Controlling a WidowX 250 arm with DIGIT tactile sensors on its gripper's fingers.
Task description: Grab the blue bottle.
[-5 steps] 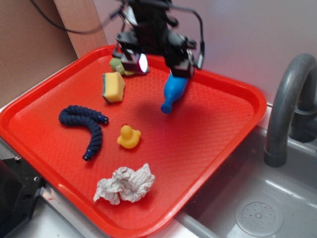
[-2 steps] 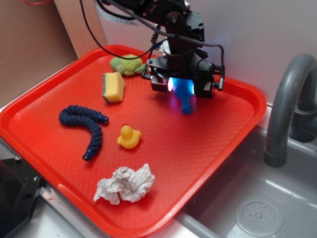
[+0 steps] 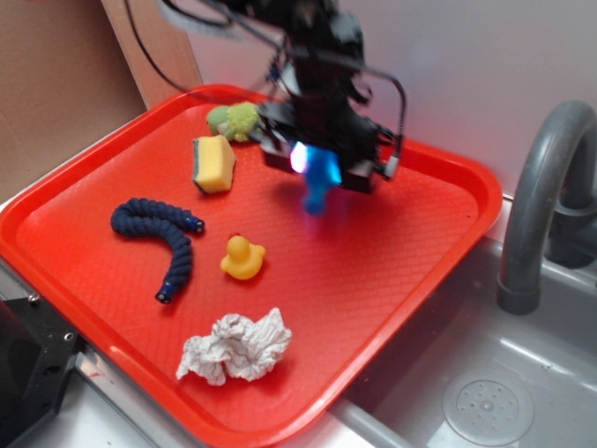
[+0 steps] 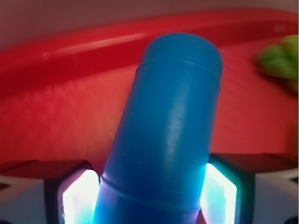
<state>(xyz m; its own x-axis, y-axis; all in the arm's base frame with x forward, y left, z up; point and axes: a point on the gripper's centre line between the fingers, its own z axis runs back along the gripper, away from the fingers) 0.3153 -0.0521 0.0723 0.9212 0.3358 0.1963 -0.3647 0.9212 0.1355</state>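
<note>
The blue bottle [image 4: 163, 135] sat between the lit pads [image 4: 77, 198] of the pincer [image 3: 322, 166], clamped at the fat body. Its long axis was roughly level, the neck pointing toward the front of the red tray [image 3: 392, 271], apparently clear of it.

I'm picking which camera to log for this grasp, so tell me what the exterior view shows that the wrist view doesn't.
Only the exterior view shows the whole red tray and its clutter: the yellow sponge, dark rope, yellow duck, crumpled paper, plus the sink faucet and the arm itself. Only the wrist view shows the grip up close: the blue bottle sits between the two lit finger pads, touching both. Both views share the bottle, the gripper shut on it, the tray surface and the green toy.
</note>
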